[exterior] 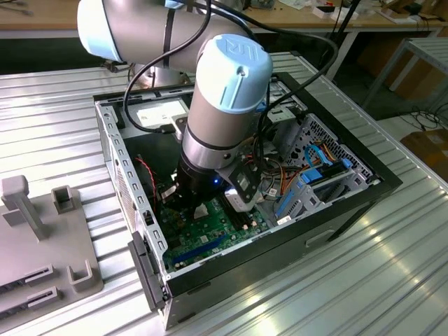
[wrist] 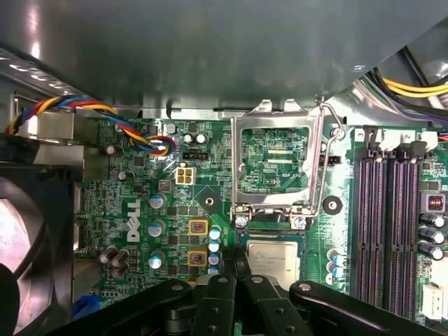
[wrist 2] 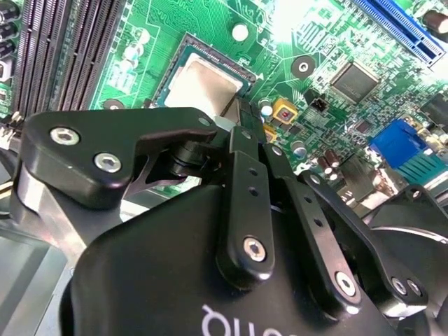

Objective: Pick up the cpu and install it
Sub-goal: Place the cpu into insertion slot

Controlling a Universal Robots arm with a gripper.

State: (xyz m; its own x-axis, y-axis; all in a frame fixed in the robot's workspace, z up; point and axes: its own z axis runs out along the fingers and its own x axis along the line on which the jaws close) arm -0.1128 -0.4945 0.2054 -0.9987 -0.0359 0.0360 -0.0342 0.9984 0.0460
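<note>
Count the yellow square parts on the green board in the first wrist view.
3: one yellow part above the other, both between the cpu and the silver capacitors, and a pale yellow connector above them. The gripper may hide more.

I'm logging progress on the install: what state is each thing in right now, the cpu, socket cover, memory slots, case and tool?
cpu: lying flat in the socket, face up.
socket cover: swung open, off the cpu.
memory slots: empty.
computer case: open, side panel off.
tool: shut, tip at the cpu's edge.
</note>
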